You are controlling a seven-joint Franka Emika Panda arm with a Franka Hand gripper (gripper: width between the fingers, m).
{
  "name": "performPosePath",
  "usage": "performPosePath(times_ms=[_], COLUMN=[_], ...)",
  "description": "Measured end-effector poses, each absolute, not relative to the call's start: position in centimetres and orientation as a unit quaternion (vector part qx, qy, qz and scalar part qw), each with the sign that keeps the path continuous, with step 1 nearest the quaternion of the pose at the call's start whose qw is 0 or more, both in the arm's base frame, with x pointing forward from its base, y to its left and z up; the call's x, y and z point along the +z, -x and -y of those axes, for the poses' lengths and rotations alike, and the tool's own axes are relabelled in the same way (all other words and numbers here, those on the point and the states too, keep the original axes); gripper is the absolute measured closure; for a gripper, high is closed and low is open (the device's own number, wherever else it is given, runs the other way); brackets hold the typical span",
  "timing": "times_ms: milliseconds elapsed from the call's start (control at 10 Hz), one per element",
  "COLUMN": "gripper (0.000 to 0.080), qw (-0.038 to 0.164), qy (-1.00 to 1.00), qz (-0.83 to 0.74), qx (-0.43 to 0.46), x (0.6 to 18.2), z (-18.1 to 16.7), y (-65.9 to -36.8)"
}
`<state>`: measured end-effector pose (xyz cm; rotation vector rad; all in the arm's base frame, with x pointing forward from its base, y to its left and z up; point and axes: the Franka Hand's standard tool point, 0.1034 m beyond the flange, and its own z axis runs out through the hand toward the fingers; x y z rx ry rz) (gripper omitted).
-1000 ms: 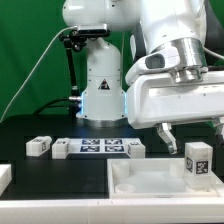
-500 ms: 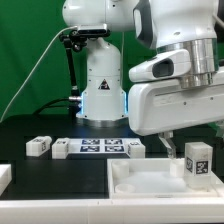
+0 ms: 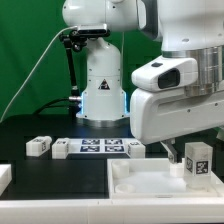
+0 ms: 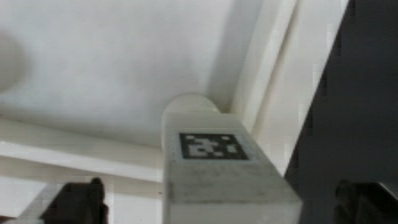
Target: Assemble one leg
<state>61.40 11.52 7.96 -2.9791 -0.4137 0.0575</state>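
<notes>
the leg (image 3: 197,164) stands upright on the white panel (image 3: 140,182), at the panel's near corner toward the exterior view's right, with its black-and-white tag (image 3: 198,157) facing the camera. the gripper (image 4: 221,203) hangs straight over it. in the wrist view the two dark fingertips (image 4: 79,201) sit one on each side of the leg with a clear gap to it, so the jaws are spread wide and pinch nothing. that view also shows the panel's raised rims meeting in a corner just behind the leg; whether the leg is seated in a socket there is hard to tell. the marker board (image 3: 95,147) lies flat on the black table (image 3: 40,185), well off to the exterior view's left of the leg. a small white tagged block (image 3: 38,146) sits just beside the board's left end, and a second block (image 3: 135,148) sits at its right end, near the panel. the arm's white base (image 3: 100,85) rises behind the board, against a green backdrop (image 3: 25,50).
</notes>
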Motion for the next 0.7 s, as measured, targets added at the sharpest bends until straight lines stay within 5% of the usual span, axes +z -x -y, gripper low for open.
performPosePath(times_ms=[100,200,300,700], gripper=[0.0343,0.0343,0.0478,0.0509], qw=[0.067,0.067,0.067,0.065], qy=[0.988,0.988,0.988,0.995], qz=[0.137,0.137,0.137,0.069], qx=[0.019,0.019,0.019,0.024], x=[7.96,7.96,7.96,7.84], z=[-11.52,-11.52,-11.5,-11.41], y=[-61.4,-61.4,-61.4,-61.33])
